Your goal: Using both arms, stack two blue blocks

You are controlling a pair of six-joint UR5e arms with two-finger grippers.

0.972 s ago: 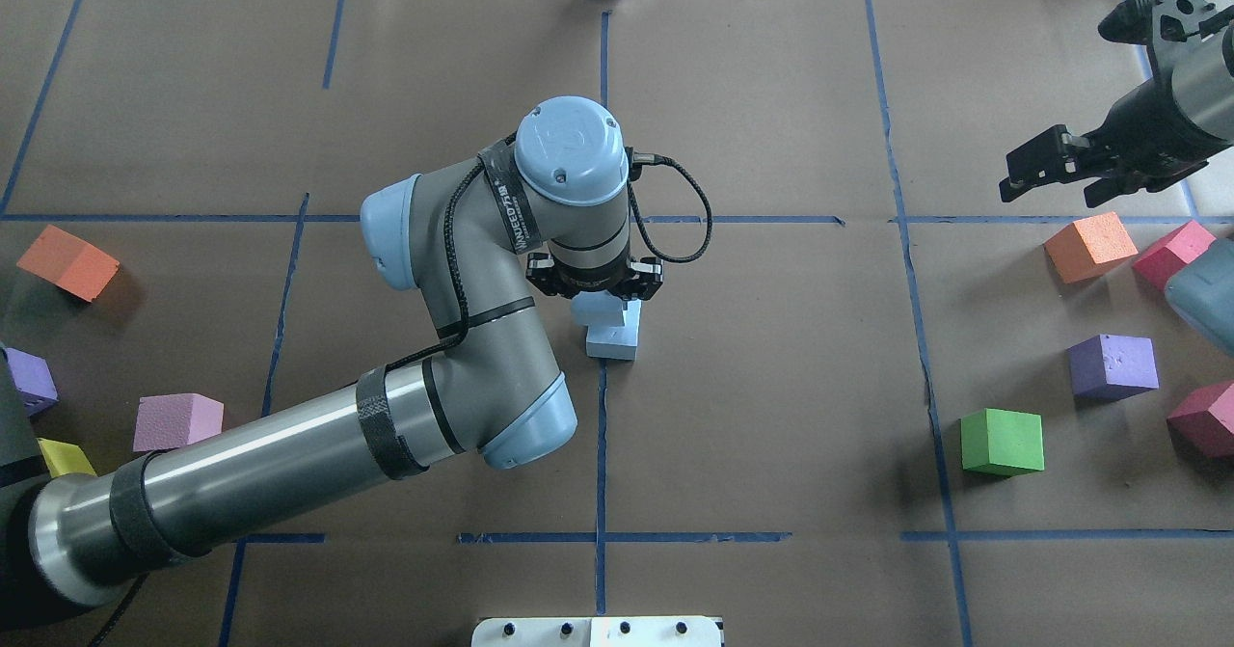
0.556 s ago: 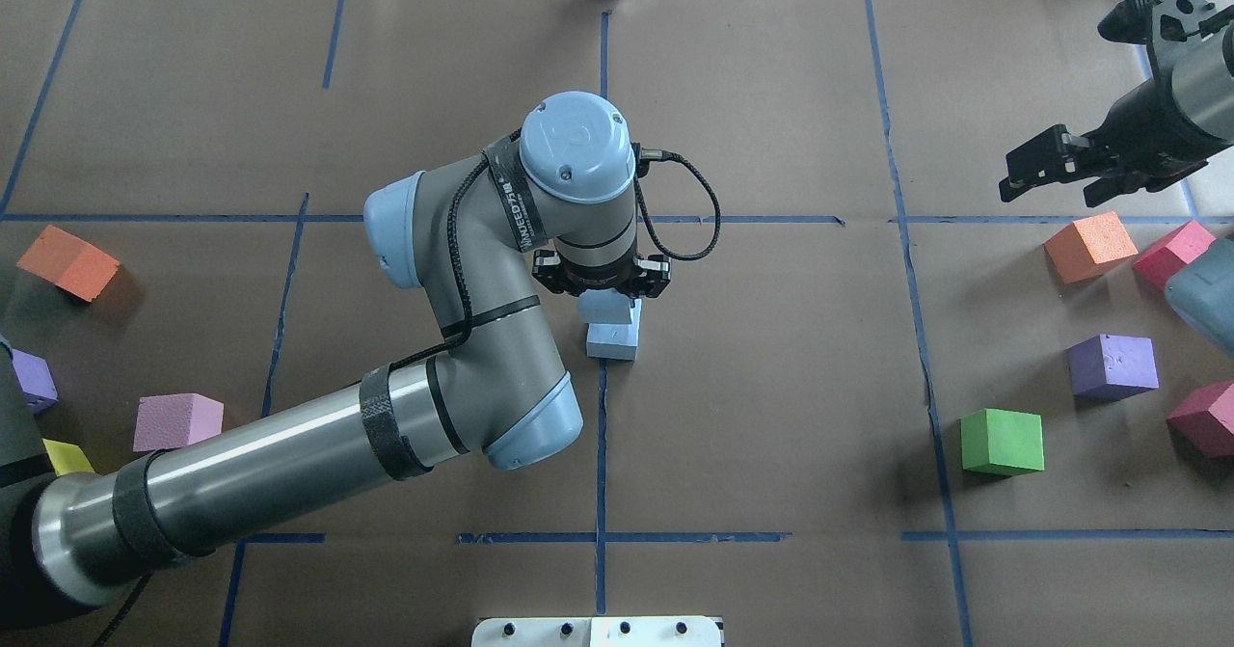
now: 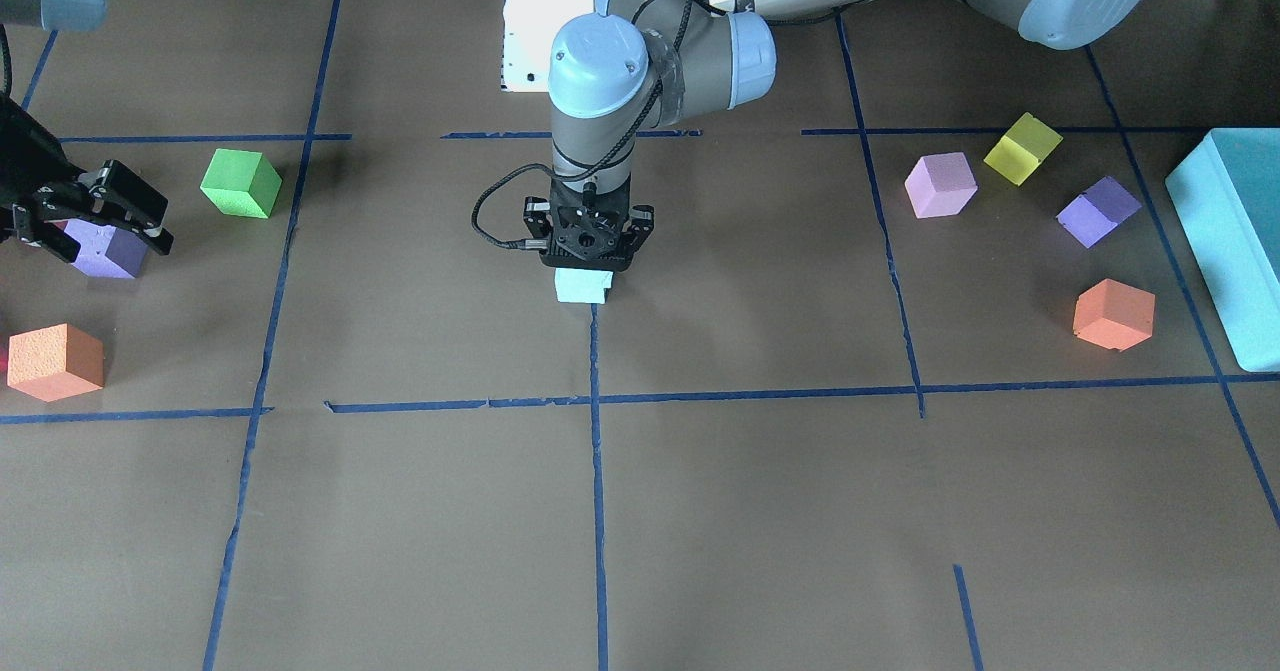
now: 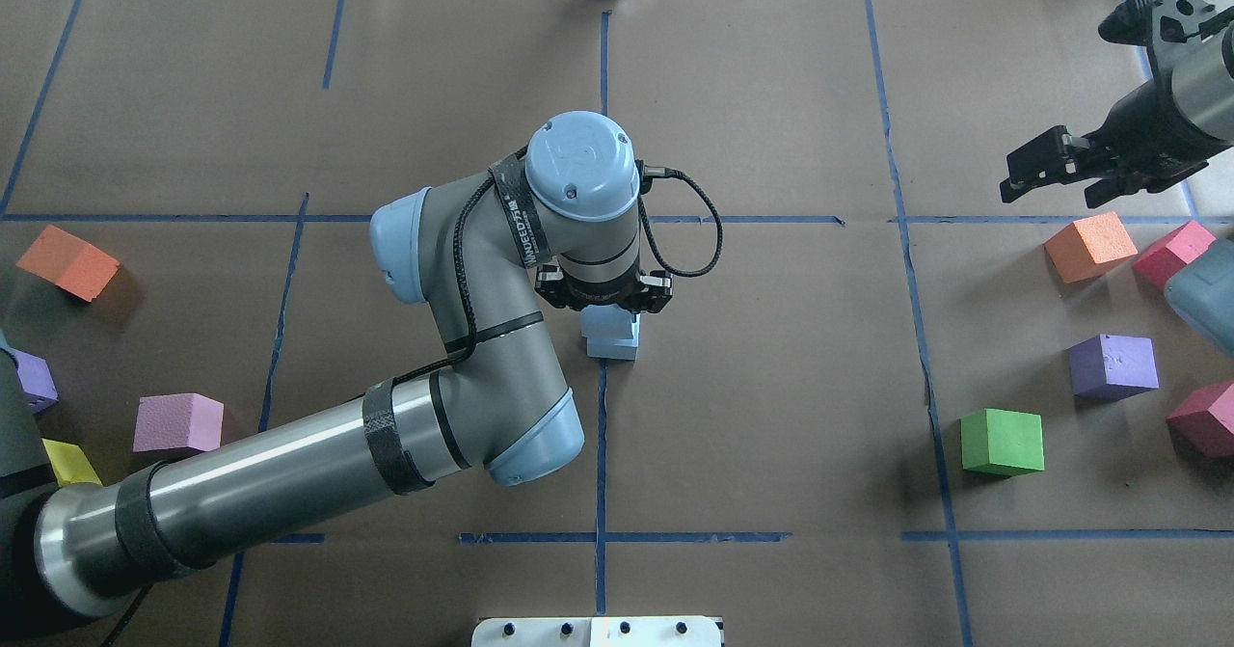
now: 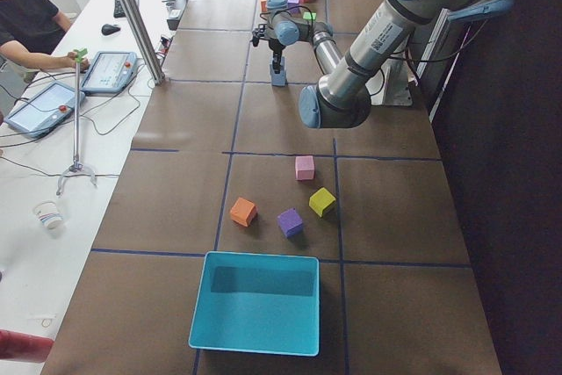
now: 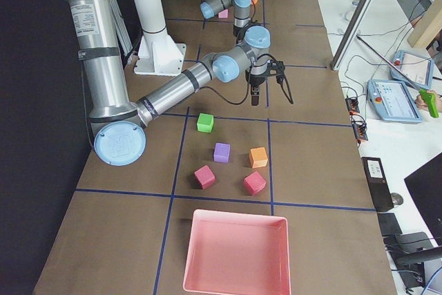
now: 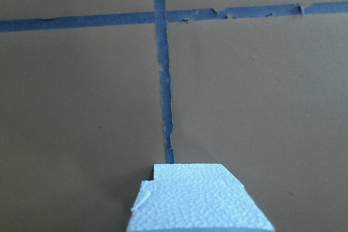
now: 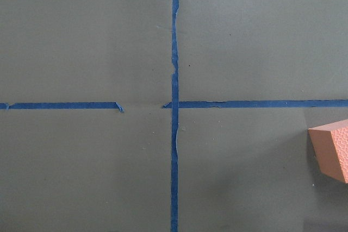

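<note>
Two pale blue blocks stand at the table's centre on a blue tape line. In the overhead view the lower blue block rests on the paper and the upper blue block sits on it, slightly offset toward the left. My left gripper points straight down and is shut on the upper block. In the front view the left gripper covers the top of the stack. The left wrist view shows a blue block's top. My right gripper hangs open and empty at the far right.
Orange, purple, green and magenta cubes lie on the right. Orange, pink, yellow and purple cubes lie on the left. A turquoise box and a pink tray stand at the table's ends.
My left arm has shifted slightly right and nearer, bringing the held upper blue block more squarely over the lower one. The right arm has not moved.
</note>
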